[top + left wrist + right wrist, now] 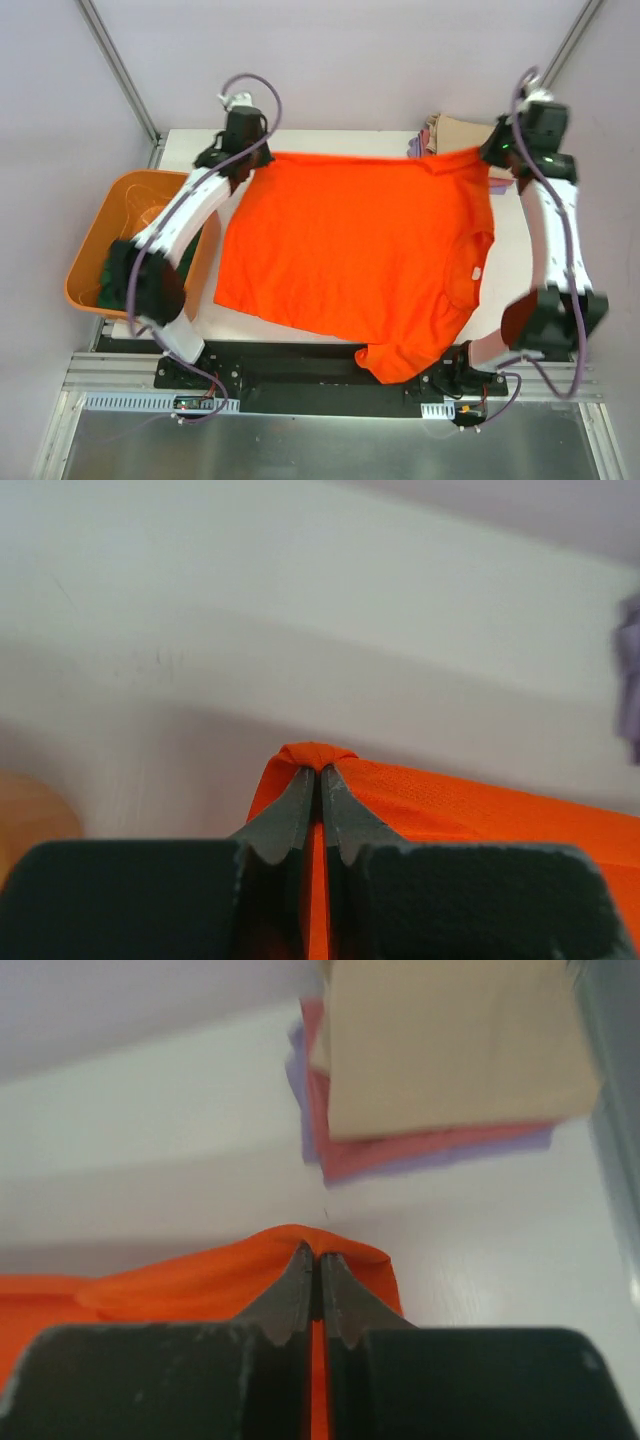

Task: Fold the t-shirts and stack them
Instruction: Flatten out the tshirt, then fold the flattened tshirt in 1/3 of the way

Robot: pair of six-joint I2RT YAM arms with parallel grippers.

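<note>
A bright orange t-shirt (pixel 350 245) is held up, spread above the white table, one sleeve hanging over the near edge. My left gripper (pixel 248 160) is shut on its far left corner; the wrist view shows orange cloth (pixel 450 800) pinched between the fingertips. My right gripper (pixel 492 152) is shut on the far right corner, with orange cloth (pixel 200 1275) between its fingers. A folded stack (pixel 452 133) of tan, pink-red and lavender shirts lies at the far right; it also shows in the right wrist view (pixel 440 1070). A dark green shirt (pixel 108 275) lies in the tub.
A rigid orange plastic tub (pixel 95 235) stands off the table's left edge, under the left arm. The white table (pixel 190 150) ends close behind both grippers. A black rail runs along the near edge by the arm bases.
</note>
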